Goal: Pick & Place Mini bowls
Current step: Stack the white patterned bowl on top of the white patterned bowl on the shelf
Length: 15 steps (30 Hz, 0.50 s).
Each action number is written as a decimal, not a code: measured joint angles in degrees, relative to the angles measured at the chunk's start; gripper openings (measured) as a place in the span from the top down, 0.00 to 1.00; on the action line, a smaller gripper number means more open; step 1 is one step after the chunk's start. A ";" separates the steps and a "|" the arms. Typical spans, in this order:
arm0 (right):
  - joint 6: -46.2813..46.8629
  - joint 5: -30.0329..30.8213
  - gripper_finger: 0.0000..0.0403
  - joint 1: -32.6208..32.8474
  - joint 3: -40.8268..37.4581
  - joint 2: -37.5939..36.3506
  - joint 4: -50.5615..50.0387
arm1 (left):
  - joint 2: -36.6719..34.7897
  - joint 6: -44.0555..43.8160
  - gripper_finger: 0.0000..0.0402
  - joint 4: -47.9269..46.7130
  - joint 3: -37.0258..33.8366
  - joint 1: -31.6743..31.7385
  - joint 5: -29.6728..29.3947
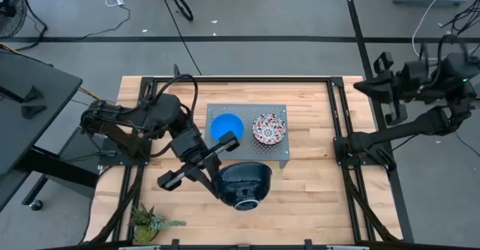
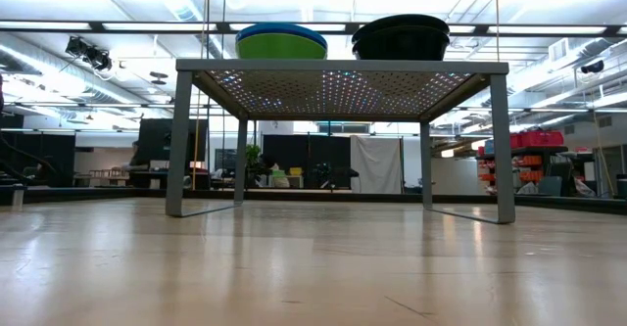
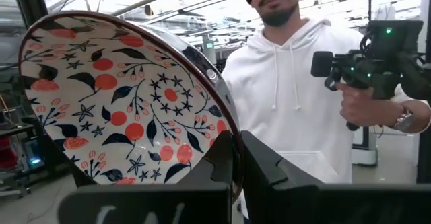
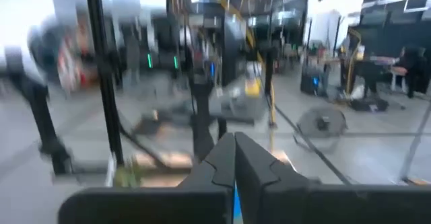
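Note:
My left gripper (image 1: 223, 162) is shut on a mini bowl (image 1: 244, 185) over the table's near middle. This bowl is dark outside and white inside, with a red-and-dark floral pattern (image 3: 121, 103). On the grey perforated tray (image 1: 281, 156) stand a bright blue mini bowl (image 1: 225, 126) and a floral one (image 1: 268, 128). In the low view the tray (image 2: 338, 67) stands on legs, with a blue-over-green bowl (image 2: 280, 40) and a dark one (image 2: 400, 37) on top. My right gripper (image 4: 234, 158) is shut on nothing, raised beyond the table's right edge (image 1: 364, 85). My left gripper holds the floral bowl by its rim (image 3: 232, 146). One finger (image 3: 214, 167) is inside the bowl and one finger (image 3: 266, 163) is outside on the dark wall. The fingers come nearly level from the table's left. The bowl stands on edge, lifted clear of the table.
A small spiky green plant (image 1: 151, 221) sits at the near left corner. A person in a white hoodie (image 3: 296, 83) stands beyond the table, one hand on a dark device (image 3: 367, 66). Bare wood lies to the right of the tray (image 1: 315, 167).

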 joint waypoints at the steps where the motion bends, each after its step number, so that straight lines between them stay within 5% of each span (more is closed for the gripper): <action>1: 1.53 -0.02 0.98 -0.02 0.00 0.32 2.22 | 0.00 -0.04 0.97 0.00 0.00 0.21 0.38; 15: 9.21 0.07 0.98 -0.02 0.00 3.62 11.67 | 0.00 -2.21 0.97 0.01 0.00 0.14 2.90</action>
